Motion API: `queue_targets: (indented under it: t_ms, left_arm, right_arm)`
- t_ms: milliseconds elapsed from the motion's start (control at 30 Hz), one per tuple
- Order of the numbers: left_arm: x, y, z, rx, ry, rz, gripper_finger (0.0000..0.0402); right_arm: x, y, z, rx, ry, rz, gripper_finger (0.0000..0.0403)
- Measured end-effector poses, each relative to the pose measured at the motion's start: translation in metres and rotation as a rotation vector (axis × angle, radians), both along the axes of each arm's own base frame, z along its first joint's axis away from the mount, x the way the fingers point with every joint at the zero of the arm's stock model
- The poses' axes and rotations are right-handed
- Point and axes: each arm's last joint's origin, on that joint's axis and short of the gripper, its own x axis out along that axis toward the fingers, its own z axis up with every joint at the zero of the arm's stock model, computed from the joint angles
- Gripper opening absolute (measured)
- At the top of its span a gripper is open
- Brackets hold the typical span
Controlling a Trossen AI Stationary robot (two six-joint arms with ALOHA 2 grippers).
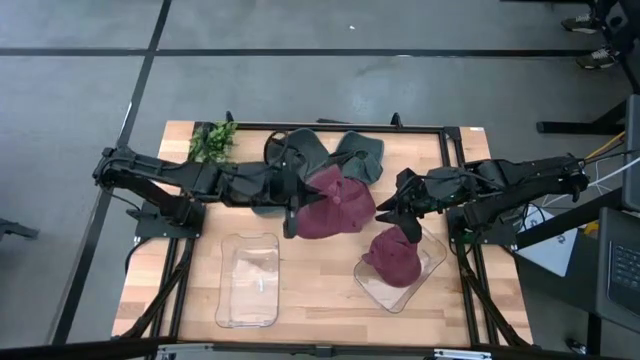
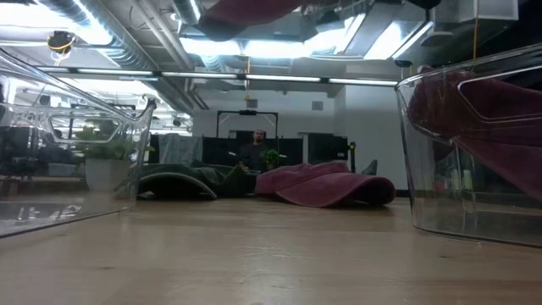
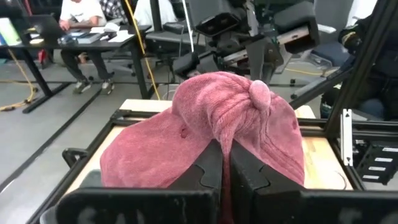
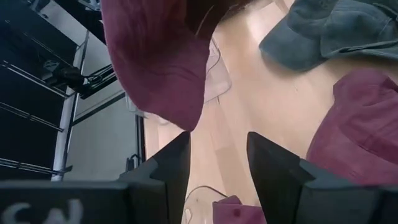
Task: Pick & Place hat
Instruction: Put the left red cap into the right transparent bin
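Note:
My left gripper is shut on a maroon hat and holds it above the table's middle. The low view shows that hat only at its top edge. My right gripper is open with nothing between its fingers, just right of the held hat. A second maroon hat lies flat on the table under and behind it. A third maroon hat lies in the right clear container. My left gripper pinches a fold of the hat's crown cloth between its two fingers, just below the top button. The fingers come nearly level from the table's left. The hat is lifted clear of the table and spreads out beyond the fingertips.
Two dark green hats lie at the far middle. A small green plant stands at the far left corner. A clear container stands at the near left. People sit at desks beyond the table.

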Motion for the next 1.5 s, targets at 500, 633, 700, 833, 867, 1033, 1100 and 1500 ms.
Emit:
queue_targets:
  t_ms: [500, 633, 700, 833, 867, 1033, 1100, 1500]
  left_arm:
    - [-0.002, -0.018, -0.010, -0.059, 0.064, 0.006, 0.0004]
    - [-0.002, -0.019, -0.010, -0.067, 0.063, 0.001, 0.0004]
    - [-0.003, -0.020, -0.010, -0.070, 0.062, 0.000, 0.0004]
    - [-0.003, -0.020, -0.010, -0.070, 0.062, 0.013, 0.0004]
    - [-0.003, -0.020, -0.010, -0.073, 0.061, 0.018, 0.0004]
    - [-0.003, -0.020, -0.010, -0.075, 0.061, 0.018, 0.0004]
    - [-0.003, -0.020, -0.010, -0.075, 0.061, 0.018, 0.0004]
    - [-0.003, -0.018, -0.009, -0.114, 0.033, 0.079, 0.0004]
  right_arm:
    - [0.003, 0.001, 0.005, 0.010, -0.059, 0.017, 0.0157]
    - [0.006, 0.002, 0.012, 0.032, -0.135, 0.020, 0.0157]
    - [0.008, 0.002, 0.016, 0.052, -0.178, 0.015, 0.0157]
    - [0.010, 0.003, 0.023, 0.079, -0.252, 0.021, 0.0157]
    - [0.010, 0.003, 0.024, 0.087, -0.262, 0.031, 0.0157]
    - [0.011, 0.004, 0.026, 0.111, -0.274, 0.049, 0.0157]
    - [0.011, 0.004, 0.025, 0.117, -0.272, 0.051, 0.0157]
    - [0.016, 0.006, 0.022, 0.107, -0.263, 0.055, 0.0157]
